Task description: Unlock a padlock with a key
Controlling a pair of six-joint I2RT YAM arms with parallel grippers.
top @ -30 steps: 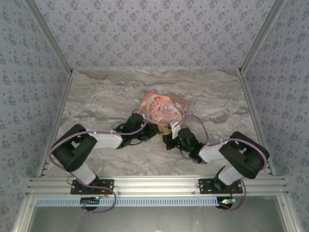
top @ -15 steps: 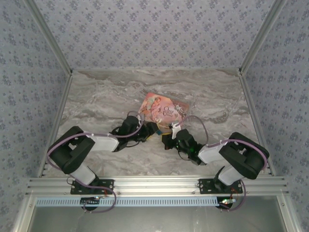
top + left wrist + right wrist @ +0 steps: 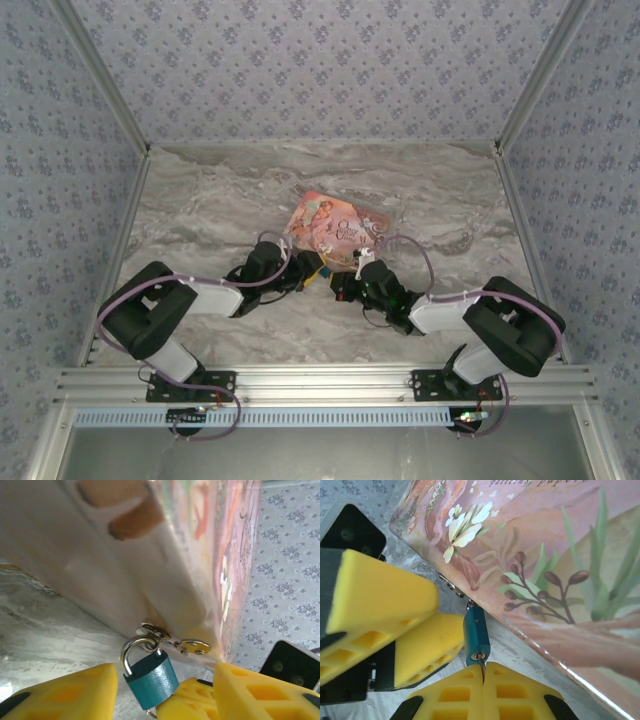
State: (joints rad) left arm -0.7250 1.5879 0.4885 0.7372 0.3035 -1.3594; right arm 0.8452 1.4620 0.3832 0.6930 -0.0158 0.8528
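Now smooth teal padlock, silvery shackle, hangs at 6 o'clock edge of glossy pink floral box, between yellow foam pads of spread left gripper; right gripper pinches thin metal key.

The left arm's wrist sits farther left than a second ago, and the left claw, then nearly closed, now gapes around the padlock. The right claw, pinching the key, has barely shifted; its elbow seems lower and farther right, the forearm lying flatter over the bench.
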